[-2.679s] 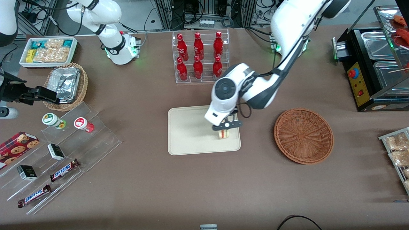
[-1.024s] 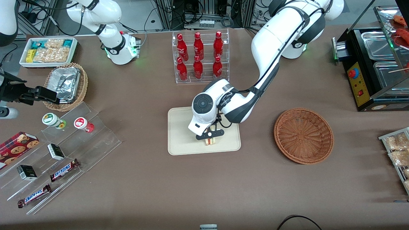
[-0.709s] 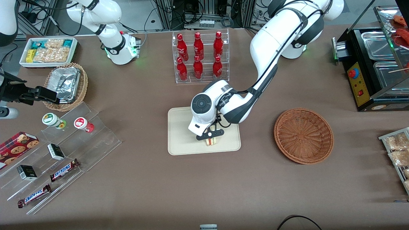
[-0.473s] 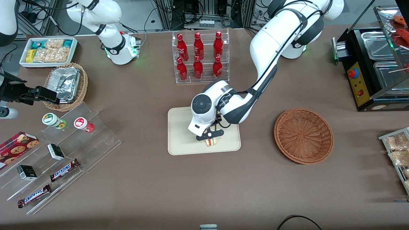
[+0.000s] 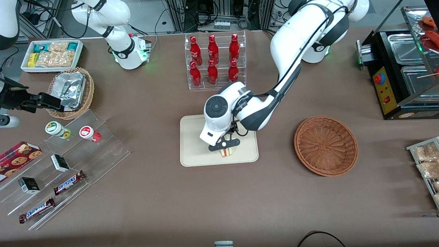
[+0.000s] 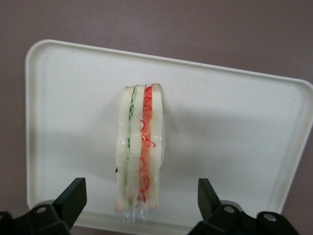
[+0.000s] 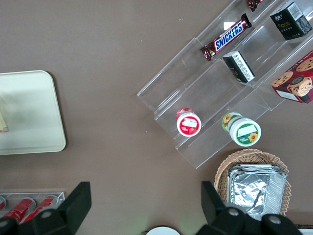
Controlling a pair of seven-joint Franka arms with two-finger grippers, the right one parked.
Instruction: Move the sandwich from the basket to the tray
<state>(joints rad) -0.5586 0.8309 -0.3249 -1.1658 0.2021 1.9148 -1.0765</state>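
The sandwich point(image 5: 226, 152) point(image 6: 140, 147) stands on its edge on the cream tray point(image 5: 195, 144) point(image 6: 225, 127), near the tray's rim closest to the front camera. Its pale bread layers show green and red filling. My gripper point(image 5: 224, 146) point(image 6: 142, 205) hovers just above the sandwich, open, with both black fingers point(image 6: 73, 196) well apart from the bread on either side. The reddish-brown wicker basket point(image 5: 325, 145) sits empty on the table beside the tray, toward the working arm's end.
A clear rack of red bottles point(image 5: 214, 61) stands farther from the front camera than the tray. Toward the parked arm's end are acrylic steps with snacks point(image 5: 65, 161), a tan basket with foil container point(image 5: 70, 89) and a white bin point(image 5: 51, 55).
The gripper carried the sandwich across the tray, set it down and opened. In the last half second it has risen slightly; the sandwich stays put.
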